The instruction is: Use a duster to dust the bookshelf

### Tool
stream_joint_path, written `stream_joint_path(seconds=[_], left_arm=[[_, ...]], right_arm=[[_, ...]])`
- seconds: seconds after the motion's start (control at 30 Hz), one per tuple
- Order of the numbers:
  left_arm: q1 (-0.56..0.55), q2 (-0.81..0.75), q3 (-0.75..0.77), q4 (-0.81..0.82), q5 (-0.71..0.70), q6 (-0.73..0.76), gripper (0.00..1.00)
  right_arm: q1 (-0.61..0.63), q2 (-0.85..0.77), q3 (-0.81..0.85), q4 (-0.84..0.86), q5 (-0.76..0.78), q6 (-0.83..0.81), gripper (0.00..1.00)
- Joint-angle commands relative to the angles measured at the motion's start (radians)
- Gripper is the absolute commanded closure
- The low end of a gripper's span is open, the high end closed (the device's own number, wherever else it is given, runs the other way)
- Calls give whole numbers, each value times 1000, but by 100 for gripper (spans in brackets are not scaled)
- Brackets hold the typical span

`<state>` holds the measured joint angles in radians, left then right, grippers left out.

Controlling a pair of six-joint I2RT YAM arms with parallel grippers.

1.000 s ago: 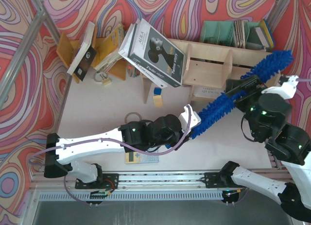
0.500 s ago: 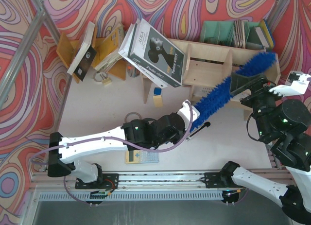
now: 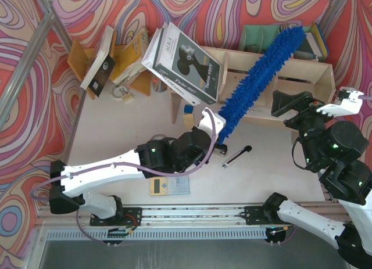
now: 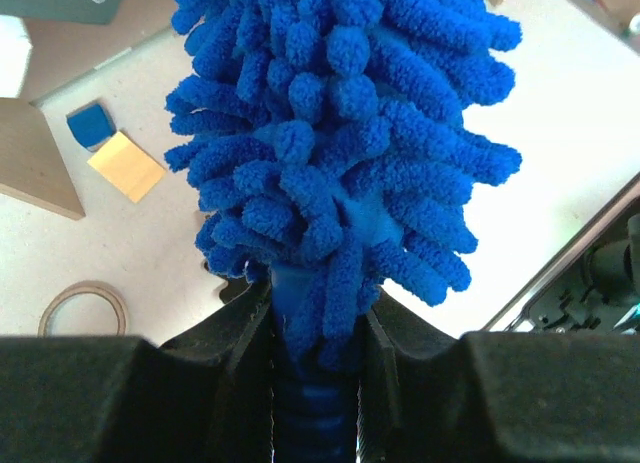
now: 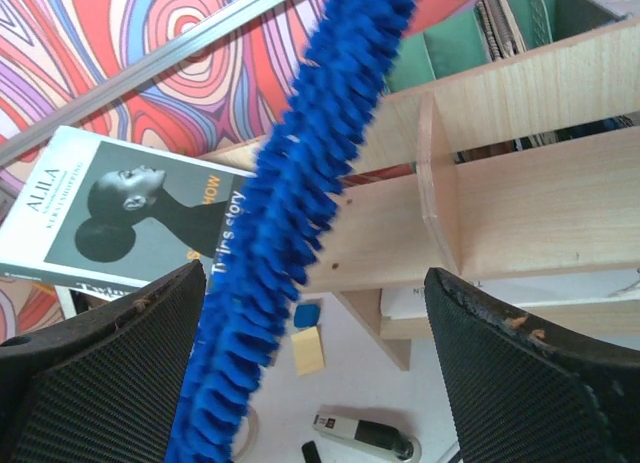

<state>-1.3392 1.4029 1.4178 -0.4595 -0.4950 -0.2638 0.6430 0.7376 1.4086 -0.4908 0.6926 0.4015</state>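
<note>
While the tabletop (image 3: pixel 116 129) takes up most of the overhead view, the bookshelf (image 3: pixel 314 77) is the big thing on it, sitting along the far right side with its dividers facing the arms. The duster (image 3: pixel 258 77) runs diagonally up and to the right from mid-table, crossing over the shelf's left compartments, with its fluffy tip ending over the top edge by the green organiser (image 3: pixel 258 38). A big black-and-white book (image 3: pixel 186 63) leans tilted off the shelf's left end. The left gripper (image 4: pixel 315 323) has its jaws clamped tight on the duster's blue handle, right where the fluff starts. The right gripper (image 5: pixel 312 313) hangs in front of the shelf with its jaws spread wide and nothing in them. Small stuff: a calculator (image 3: pixel 170 185) lies flat near the front edge, partly under the left arm, a black pen (image 3: pixel 236 156) lies just right of the left gripper, and the left wrist view also shows a tape ring (image 4: pixel 85 308) and an orange sticky note (image 4: pixel 125 166).
</note>
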Motion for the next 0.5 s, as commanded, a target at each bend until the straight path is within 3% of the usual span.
stream_joint_path(seconds=[0.0,0.3,0.47], left_arm=[[1,-71,-14,108,-74,-18,100],[4,-145,-57,139,-153,-54,100],[12,-181,-44,79,-242,-103,100]], right_arm=[[1,-13,-42,23,49,12,19],[1,10,-67,7,28,49,19],[1,23,-71,10,27,50,19]])
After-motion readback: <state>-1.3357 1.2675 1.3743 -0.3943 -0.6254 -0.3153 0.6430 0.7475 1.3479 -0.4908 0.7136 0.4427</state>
